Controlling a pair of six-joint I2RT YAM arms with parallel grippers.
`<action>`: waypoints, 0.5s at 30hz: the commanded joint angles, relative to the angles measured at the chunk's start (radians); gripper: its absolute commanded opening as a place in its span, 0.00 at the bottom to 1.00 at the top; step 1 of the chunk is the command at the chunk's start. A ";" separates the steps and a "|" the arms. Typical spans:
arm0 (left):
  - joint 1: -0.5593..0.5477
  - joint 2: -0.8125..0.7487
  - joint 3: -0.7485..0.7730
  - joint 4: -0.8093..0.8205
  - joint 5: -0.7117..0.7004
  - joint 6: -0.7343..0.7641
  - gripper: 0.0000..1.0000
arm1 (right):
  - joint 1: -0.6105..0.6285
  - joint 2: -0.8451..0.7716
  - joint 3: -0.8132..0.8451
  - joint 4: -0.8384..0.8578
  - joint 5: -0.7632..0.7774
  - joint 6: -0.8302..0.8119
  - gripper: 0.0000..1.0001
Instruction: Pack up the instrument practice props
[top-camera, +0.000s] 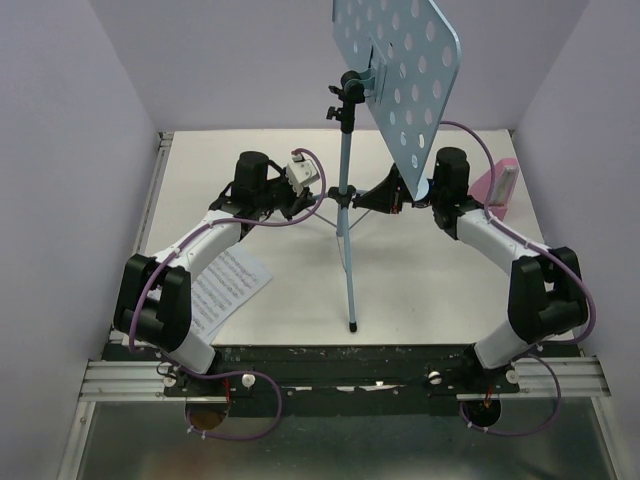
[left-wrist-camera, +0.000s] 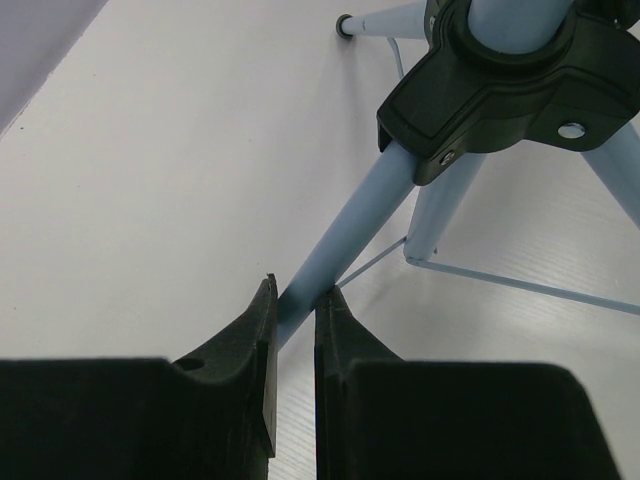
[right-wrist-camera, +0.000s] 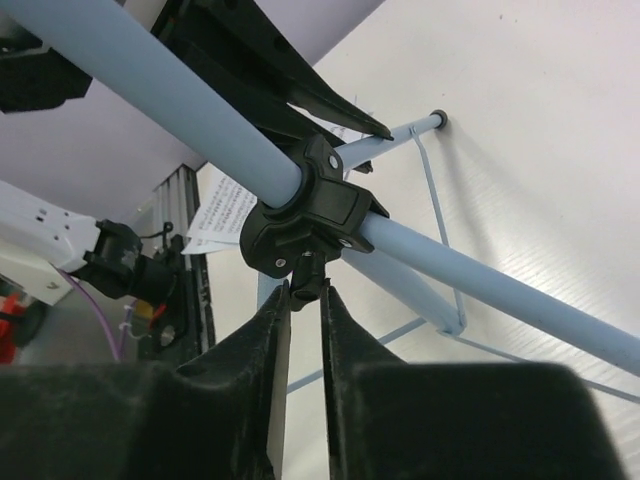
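Evidently left fingers pinch narrowly on the tripod leg between them; right fingers clamp the collar knob. Twist gently, steadying the music stand.

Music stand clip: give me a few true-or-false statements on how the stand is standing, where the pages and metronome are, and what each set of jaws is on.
1. The music stand is upright on its tripod legs. True.
2. The sheet-music pages rest on the stand. False: they lie flat on the table, on its left side.
3. The left gripper has its jaws closed around a light-blue leg of the stand. True.
4. The right gripper holds the pink metronome. False: its jaws pinch a small black knob under the stand's pole clamp, and the metronome sits on the table by the right wall.
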 joint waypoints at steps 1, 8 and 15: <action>-0.011 0.024 -0.024 -0.197 0.052 -0.062 0.00 | 0.012 -0.044 0.001 -0.045 -0.077 -0.126 0.20; -0.012 0.029 -0.021 -0.200 0.052 -0.057 0.00 | 0.056 -0.093 0.047 -0.218 -0.053 -0.529 0.14; -0.015 0.023 -0.021 -0.203 0.058 -0.054 0.00 | 0.163 -0.193 -0.026 -0.309 0.123 -1.090 0.08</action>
